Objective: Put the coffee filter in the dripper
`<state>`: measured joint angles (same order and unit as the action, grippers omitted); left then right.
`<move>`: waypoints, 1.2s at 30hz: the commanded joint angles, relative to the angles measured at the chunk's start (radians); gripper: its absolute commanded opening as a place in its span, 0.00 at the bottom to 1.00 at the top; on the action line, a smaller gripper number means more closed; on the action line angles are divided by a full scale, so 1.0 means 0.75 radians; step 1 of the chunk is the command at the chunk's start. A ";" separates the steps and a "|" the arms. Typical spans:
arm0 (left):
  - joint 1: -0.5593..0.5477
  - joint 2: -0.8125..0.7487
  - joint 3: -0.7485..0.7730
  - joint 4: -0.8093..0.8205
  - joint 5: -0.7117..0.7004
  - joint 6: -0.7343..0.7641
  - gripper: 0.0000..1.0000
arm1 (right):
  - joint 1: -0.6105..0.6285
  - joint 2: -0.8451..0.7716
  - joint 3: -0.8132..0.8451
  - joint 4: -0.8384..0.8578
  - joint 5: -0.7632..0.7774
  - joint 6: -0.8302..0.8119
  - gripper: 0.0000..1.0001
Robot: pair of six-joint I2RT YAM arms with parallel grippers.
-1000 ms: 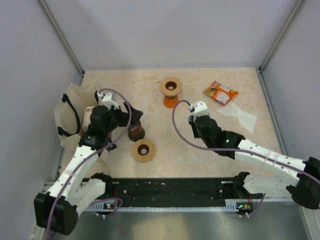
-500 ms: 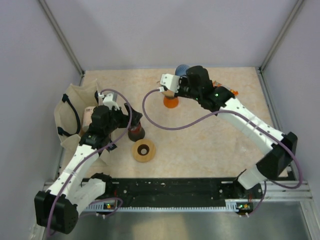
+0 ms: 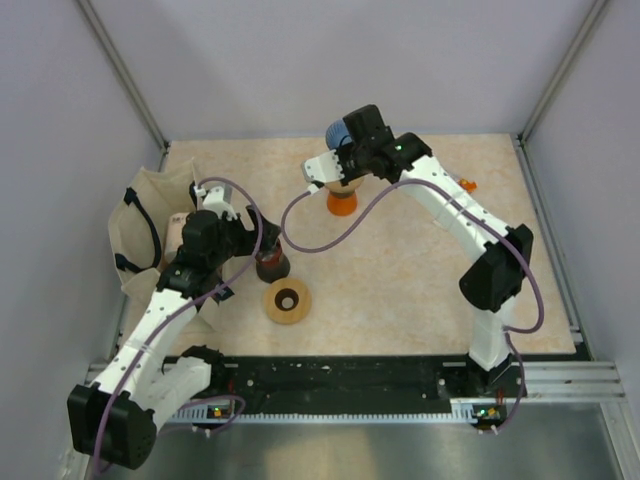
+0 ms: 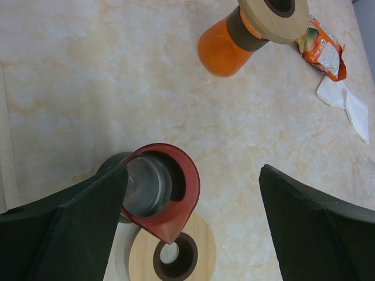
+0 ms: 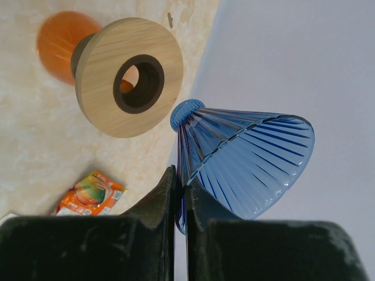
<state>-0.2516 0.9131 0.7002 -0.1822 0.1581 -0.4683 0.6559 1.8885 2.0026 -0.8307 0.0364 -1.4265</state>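
Observation:
My right gripper [image 5: 180, 199] is shut on the rim of a blue ribbed coffee filter [image 5: 246, 158] and holds it in the air at the far side of the table [image 3: 338, 130], just beyond an orange carafe [image 3: 342, 203] with a wooden collar [image 5: 129, 76]. A white paper napkin lies flat on the table at the right, next to a snack packet [image 4: 321, 47]; my right arm hides it in the top view. My left gripper [image 4: 193, 175] is open above a red-rimmed glass jug, and its fingers touch nothing.
A loose wooden ring [image 3: 287, 300] lies near the red-rimmed jug [image 3: 270, 262]. A beige cloth bag [image 3: 140, 225] sits at the left edge. The snack packet [image 5: 88, 193] is at the back right. Walls close off three sides of the table.
My right arm has swung from the middle of the table to the far side above the orange carafe, and the blue coffee filter now shows in its jaws. The left arm has not moved.

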 commanded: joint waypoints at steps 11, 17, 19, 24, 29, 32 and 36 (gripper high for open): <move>-0.004 0.002 0.048 0.028 -0.047 0.029 0.99 | -0.038 0.208 0.261 -0.150 -0.018 -0.154 0.00; -0.004 0.022 0.050 0.038 -0.051 0.029 0.99 | -0.052 0.225 0.247 -0.150 -0.075 -0.149 0.00; -0.004 0.022 0.050 0.038 -0.051 0.029 0.99 | -0.058 0.237 0.251 -0.146 -0.083 -0.141 0.00; -0.004 0.030 0.052 0.036 -0.057 0.031 0.99 | -0.063 0.268 0.249 -0.132 -0.118 -0.143 0.00; -0.004 0.036 0.054 0.032 -0.066 0.031 0.99 | -0.067 0.302 0.247 -0.128 -0.096 -0.141 0.00; -0.004 0.036 0.060 0.030 -0.070 0.037 0.99 | -0.065 0.331 0.238 -0.122 -0.065 -0.141 0.00; -0.004 0.042 0.060 0.028 -0.078 0.039 0.99 | -0.065 0.339 0.210 -0.124 -0.059 -0.157 0.00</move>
<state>-0.2516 0.9409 0.7033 -0.1886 0.1143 -0.4541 0.6167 2.1380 2.1422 -0.9398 -0.0048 -1.5261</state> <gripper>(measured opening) 0.987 0.030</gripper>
